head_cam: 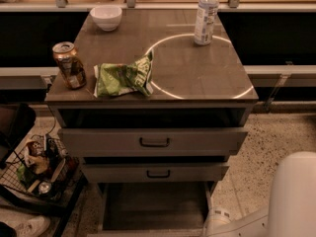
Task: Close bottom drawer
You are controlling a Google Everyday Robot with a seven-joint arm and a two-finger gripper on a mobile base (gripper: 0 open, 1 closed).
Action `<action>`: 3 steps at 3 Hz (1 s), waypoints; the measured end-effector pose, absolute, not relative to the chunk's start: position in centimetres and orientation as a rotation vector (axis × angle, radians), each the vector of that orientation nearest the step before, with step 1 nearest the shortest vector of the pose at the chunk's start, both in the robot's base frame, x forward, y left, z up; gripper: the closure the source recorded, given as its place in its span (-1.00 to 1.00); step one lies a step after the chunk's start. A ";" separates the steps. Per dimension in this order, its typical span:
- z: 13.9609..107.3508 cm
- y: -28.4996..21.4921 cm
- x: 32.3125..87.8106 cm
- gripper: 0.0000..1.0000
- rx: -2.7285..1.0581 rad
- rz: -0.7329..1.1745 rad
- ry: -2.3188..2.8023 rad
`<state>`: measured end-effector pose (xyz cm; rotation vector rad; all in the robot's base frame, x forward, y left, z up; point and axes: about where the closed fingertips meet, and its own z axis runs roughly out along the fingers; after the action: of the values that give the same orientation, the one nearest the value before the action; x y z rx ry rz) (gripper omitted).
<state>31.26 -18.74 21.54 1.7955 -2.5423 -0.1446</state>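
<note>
The bottom drawer (153,205) of the grey cabinet (237,100) stands pulled far out, and its plain grey tray looks empty. Its front panel lies along the bottom edge of the view and its handle is out of view. The middle drawer (157,172) and the widest top drawer (154,141) stand slightly out, each with a black handle. My white arm (295,194) comes in at the lower right, and its round joint (217,220) sits beside the bottom drawer's right front corner. My gripper is below the bottom edge, out of view.
On the cabinet top are a white bowl (106,17), a drink can (69,64), a green chip bag (123,76) and a clear water bottle (205,15). A black wire basket of clutter (37,164) stands on the floor at the left. Speckled floor (269,142) lies to the right.
</note>
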 end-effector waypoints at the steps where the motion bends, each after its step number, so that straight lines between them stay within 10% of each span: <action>1: 19.9 -18.2 31.2 0.74 1.814 -0.126 -2.508; 3: 19.5 -17.9 31.3 1.00 1.822 -0.130 -2.493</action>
<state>31.29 -17.88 19.48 1.8220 -2.4925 -0.1304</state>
